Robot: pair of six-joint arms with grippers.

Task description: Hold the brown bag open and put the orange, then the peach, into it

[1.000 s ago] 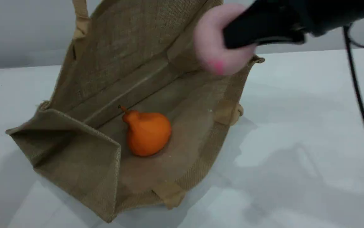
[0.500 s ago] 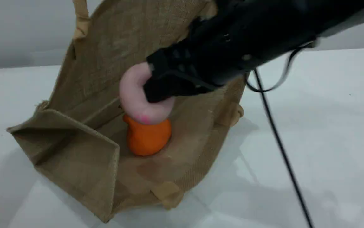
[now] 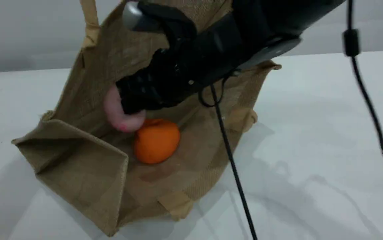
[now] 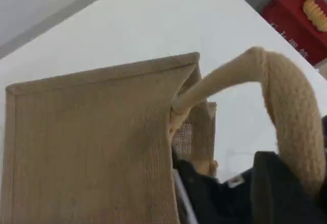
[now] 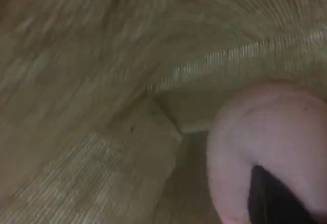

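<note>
The brown bag lies on its side on the white table with its mouth gaping toward the camera. Inside it rests the orange. My right gripper reaches deep into the bag from the upper right, shut on the pink peach, which hangs just left of and above the orange, close to the bag's inner wall. In the right wrist view the peach fills the lower right, with a dark fingertip against it. In the left wrist view, the left gripper is shut on the bag's beige handle, holding it up.
The right arm's black cable dangles across the bag's right rim and down over the table. The bag's second handle lies flat under its right side. A red packet shows far off in the left wrist view.
The right arm carried the peach from above the bag's right rim down and left into the bag, next to the orange. The raised side of the bag shifted slightly.
</note>
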